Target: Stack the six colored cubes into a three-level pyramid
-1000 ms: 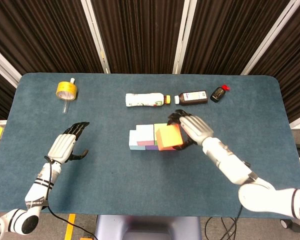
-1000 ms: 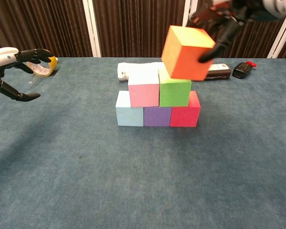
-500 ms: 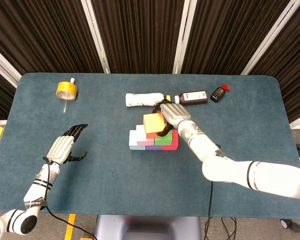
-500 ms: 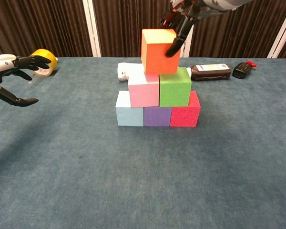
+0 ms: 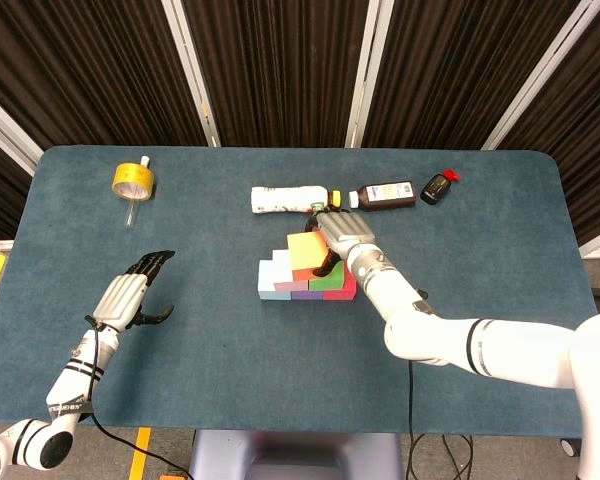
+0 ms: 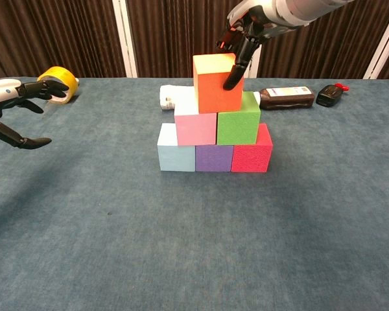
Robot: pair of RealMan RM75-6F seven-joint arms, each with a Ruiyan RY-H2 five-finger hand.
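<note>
Atop the pink cube (image 6: 195,128) and green cube (image 6: 238,125) sits the orange cube (image 6: 216,84), completing the pyramid. Right hand (image 6: 246,32) fingers clamp the orange cube. Left hand (image 5: 126,295) hovers well apart, fingers spread, holding nothing.

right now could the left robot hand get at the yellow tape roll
Probably yes. The left robot hand is open and holds nothing, and the yellow tape roll lies on bare table beyond it on the same side, with nothing between them. Whether the arm stretches that far is unclear.
</note>
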